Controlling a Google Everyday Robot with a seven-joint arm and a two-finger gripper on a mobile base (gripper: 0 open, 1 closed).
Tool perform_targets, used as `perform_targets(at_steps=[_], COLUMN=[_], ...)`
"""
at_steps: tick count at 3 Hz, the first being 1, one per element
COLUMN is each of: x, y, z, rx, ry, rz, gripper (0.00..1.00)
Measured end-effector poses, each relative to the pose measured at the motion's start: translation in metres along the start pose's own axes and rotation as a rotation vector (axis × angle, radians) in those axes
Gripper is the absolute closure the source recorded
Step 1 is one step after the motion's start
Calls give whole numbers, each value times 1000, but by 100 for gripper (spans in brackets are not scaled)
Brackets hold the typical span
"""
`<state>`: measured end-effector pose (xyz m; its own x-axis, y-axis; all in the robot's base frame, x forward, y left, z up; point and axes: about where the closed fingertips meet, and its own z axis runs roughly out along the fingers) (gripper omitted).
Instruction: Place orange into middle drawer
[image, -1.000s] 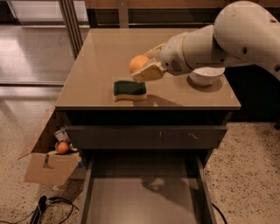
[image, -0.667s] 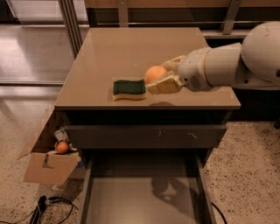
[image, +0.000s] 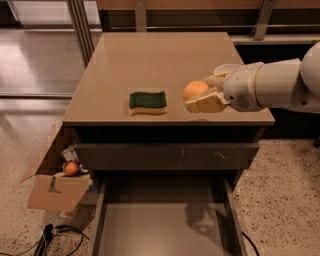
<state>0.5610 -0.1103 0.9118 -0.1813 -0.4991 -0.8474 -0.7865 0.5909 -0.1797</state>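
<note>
Carrying is judged to be the step in hand. The orange (image: 194, 90) is pinched between the pale fingers (image: 206, 103) of the end effector (image: 201, 96). It is held over the front right part of the surface (image: 150, 55), near the right side of the green sponge (image: 147, 100), and appears to be raised off the top rather than resting on it. The middle drawer (image: 165, 227) is seen pulled out low at the front, but the fruit is not yet above it.

For the next move, the orange would need to be brought forward past the front edge. It would then be lowered beyond the dark drawer front panel (image: 170, 156) until it is close over the drawer floor, and only then released, so that rolling is limited.

The white arm (image: 280, 85) is extended in from the right, roughly level, with the wrist turned leftward. A white bowl (image: 226, 67) is partly hidden behind the wrist.
</note>
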Motion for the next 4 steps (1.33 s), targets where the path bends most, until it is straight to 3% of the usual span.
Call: perform_targets(at_steps=[1, 2, 3, 4], x=[17, 46, 81, 119], y=[21, 60, 96, 120], z=[13, 36, 48, 53], rx=[-52, -126, -166, -169], ry=[-2, 14, 40, 71], rz=[34, 90, 153, 197], gripper=[100, 100, 100, 100])
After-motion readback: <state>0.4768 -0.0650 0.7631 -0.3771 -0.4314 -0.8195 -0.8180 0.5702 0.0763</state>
